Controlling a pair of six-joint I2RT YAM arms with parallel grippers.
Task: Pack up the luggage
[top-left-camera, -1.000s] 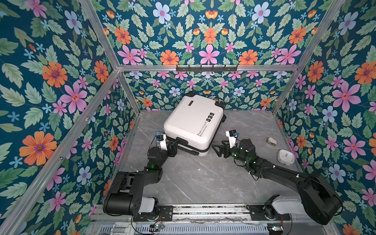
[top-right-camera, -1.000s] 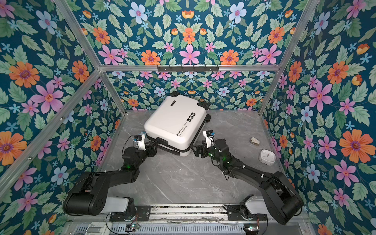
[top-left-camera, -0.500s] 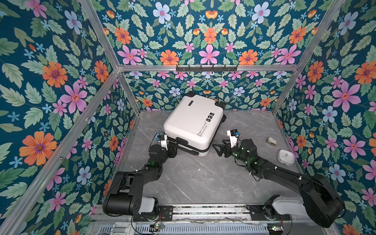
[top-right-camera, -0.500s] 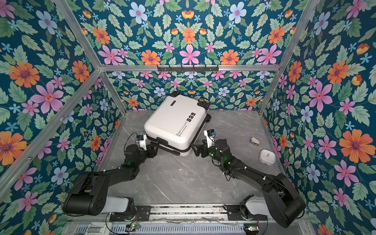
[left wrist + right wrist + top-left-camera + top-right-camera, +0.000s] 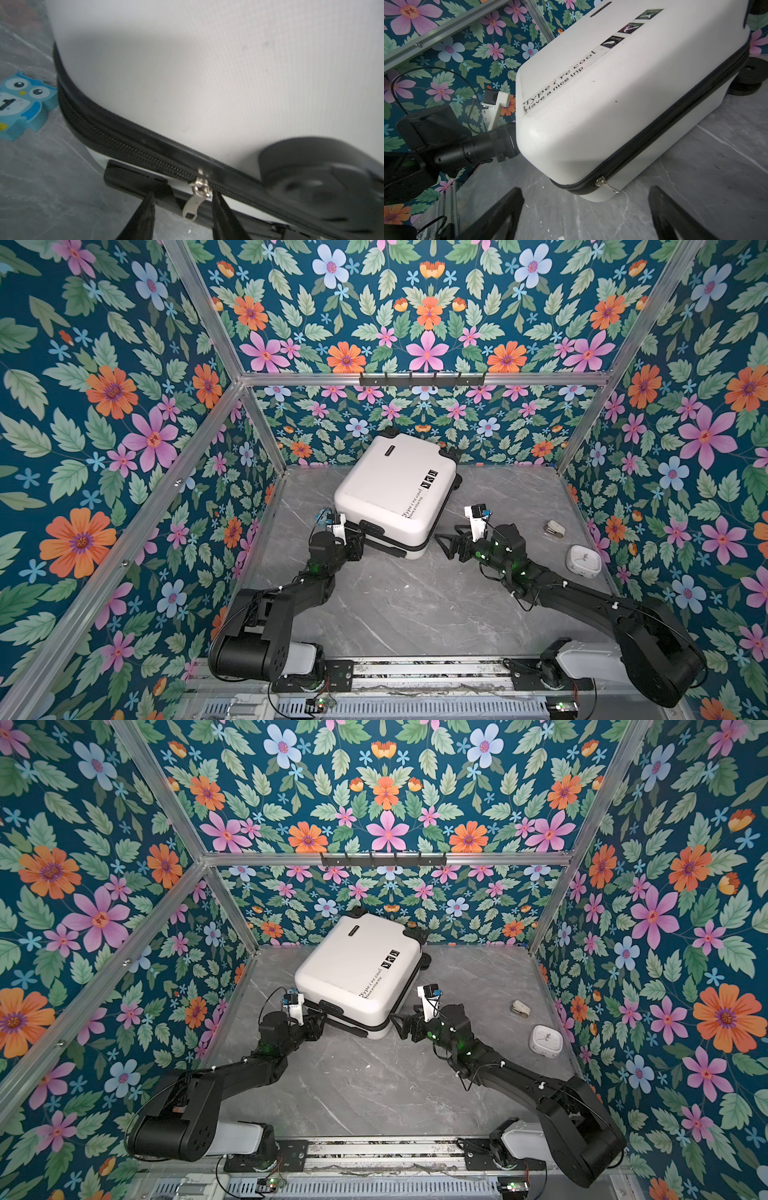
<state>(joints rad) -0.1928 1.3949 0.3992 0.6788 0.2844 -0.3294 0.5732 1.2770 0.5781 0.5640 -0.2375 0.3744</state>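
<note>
Left arm (image 5: 286, 597) and right arm (image 5: 582, 599): matte black links, white base housings (image 5: 301, 657), green indicator lights (image 5: 478, 554) at joints. White camera bracket (image 5: 476, 524) at each wrist. Thin black cables (image 5: 392, 91), white clips (image 5: 564, 584) along links. The right gripper (image 5: 585, 190) carries black wedge-shaped fingers (image 5: 504, 212).

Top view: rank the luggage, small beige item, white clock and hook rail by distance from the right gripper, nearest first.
1. luggage, beside the right gripper.
2. small beige item, farther right.
3. white clock, far right.
4. hook rail, high at the back.
</note>
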